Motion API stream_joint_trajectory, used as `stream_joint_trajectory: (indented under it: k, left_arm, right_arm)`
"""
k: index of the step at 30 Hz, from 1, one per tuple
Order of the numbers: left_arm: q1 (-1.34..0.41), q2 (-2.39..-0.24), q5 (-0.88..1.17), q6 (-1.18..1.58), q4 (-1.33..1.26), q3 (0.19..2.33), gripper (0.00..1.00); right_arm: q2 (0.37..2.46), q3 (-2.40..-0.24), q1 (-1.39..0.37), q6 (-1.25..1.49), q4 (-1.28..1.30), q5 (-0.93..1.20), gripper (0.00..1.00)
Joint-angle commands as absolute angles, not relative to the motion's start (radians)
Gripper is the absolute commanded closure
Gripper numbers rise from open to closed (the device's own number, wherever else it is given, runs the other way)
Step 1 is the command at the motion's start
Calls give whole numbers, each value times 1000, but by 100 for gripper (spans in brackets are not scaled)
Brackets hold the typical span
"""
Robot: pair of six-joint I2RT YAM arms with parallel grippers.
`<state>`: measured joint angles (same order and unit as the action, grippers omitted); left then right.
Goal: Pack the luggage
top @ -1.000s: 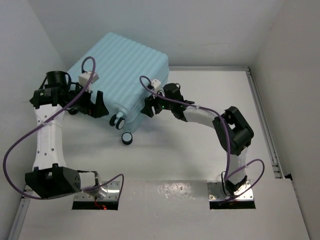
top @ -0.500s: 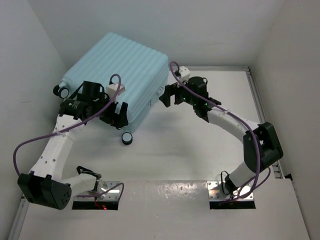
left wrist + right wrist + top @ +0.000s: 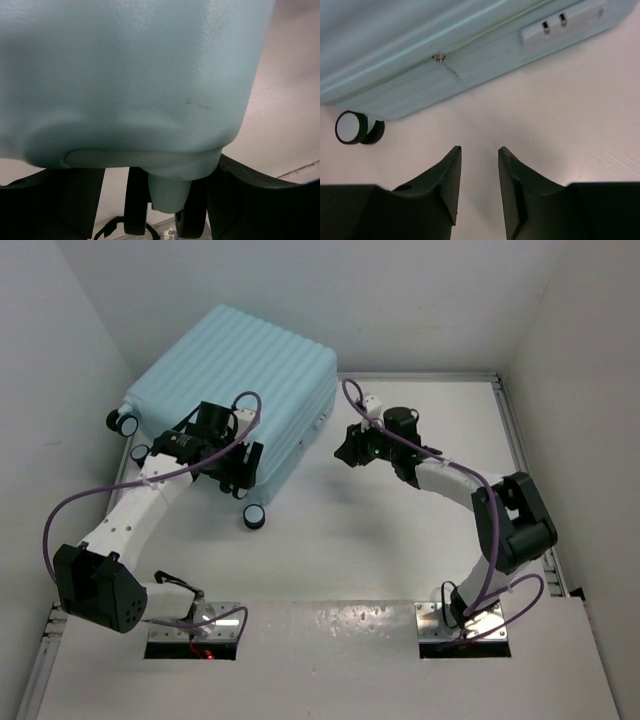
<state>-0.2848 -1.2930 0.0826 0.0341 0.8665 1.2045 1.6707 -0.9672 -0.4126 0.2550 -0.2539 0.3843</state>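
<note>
The luggage (image 3: 250,355), a pale aqua ribbed suitcase, lies shut at the back left of the table. My left gripper (image 3: 238,468) is at its near corner. In the left wrist view the shell (image 3: 125,75) fills the frame, and my left gripper (image 3: 160,200) stands open, its fingers either side of a twin black caster with a gap showing beside the wheels. My right gripper (image 3: 347,452) hovers over bare table just right of the suitcase's side. In the right wrist view it (image 3: 479,150) is open with a narrow gap and holds nothing; the zipper pull (image 3: 445,64) lies ahead.
One black-and-white wheel (image 3: 254,517) rests on the table just off the near corner, also in the right wrist view (image 3: 347,127). Two more wheels (image 3: 122,422) stick out at the suitcase's left end. A lock panel (image 3: 560,27) sits on its side. White walls enclose the table.
My left arm swung from the suitcase's left end round to its near corner. My right gripper drew back from the suitcase's side, opened wide, then narrowed.
</note>
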Motion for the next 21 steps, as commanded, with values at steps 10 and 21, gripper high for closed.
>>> stream_joint_trajectory:
  k: [10, 21]
  left_arm:
    - [-305, -1354, 74, 6, 821, 1163, 53]
    - [-287, -1407, 92, -3, 841, 1154, 69]
  right_arm:
    - [1931, -960, -495, 288, -876, 433, 62]
    - [2060, -1049, -505, 339, -1019, 532, 48]
